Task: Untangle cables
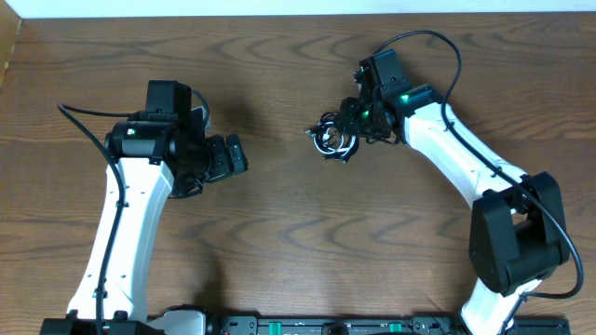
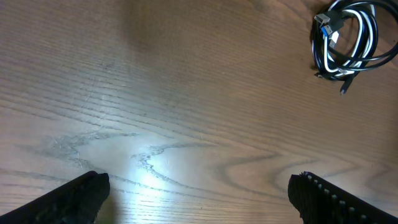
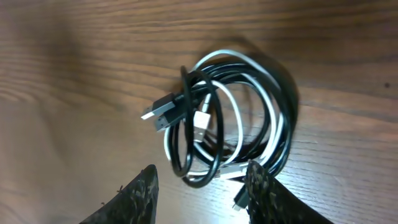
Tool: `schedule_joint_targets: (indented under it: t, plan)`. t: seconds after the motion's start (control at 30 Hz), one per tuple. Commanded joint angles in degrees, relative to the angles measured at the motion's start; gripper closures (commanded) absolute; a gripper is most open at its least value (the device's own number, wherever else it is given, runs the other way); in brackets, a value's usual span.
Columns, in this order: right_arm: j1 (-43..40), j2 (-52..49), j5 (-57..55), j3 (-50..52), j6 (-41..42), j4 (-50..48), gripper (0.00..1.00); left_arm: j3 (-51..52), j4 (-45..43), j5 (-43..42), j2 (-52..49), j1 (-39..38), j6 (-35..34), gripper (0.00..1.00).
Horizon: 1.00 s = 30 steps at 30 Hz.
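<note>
Lying coiled in one loose black-and-white bundle, the cables (image 3: 249,118) rest on the wooden desk (image 1: 279,56); black cords loop together with a white one, and small plug ends show near the coil's middle. The right hand (image 3: 202,183) hangs directly over the bundle, its fingers partly spread and straddling the bundle's edge: one finger overlaps the outer loops, the other stands just clear of them. The left hand (image 2: 199,186) hovers well apart from the bundle, on the side opposite the right hand, its fingers spread wide above the wood
</note>
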State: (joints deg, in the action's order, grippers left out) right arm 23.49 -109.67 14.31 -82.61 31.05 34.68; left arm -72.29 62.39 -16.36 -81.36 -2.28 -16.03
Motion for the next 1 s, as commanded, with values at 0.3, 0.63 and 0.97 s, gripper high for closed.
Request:
schedule_joint_targets:
  t: [0.3, 0.63, 0.97]
  plan:
    - [-0.2, -5.3, -3.8, -0.9, 5.3, -1.1, 0.69, -0.2, 0.2, 0.6, -0.3, 0.2, 1.0, 0.02]
    - [-0.1, -5.9, -2.1, -0.9, 5.3, -2.4, 0.99, -0.2, 0.2, 0.6, -0.3, 0.2, 1.0, 0.02]
    - [-1.3, -2.3, 8.7, -3.3, 1.5, -3.6, 0.99, -0.2, 0.2, 0.6, -0.3, 0.2, 1.0, 0.02]
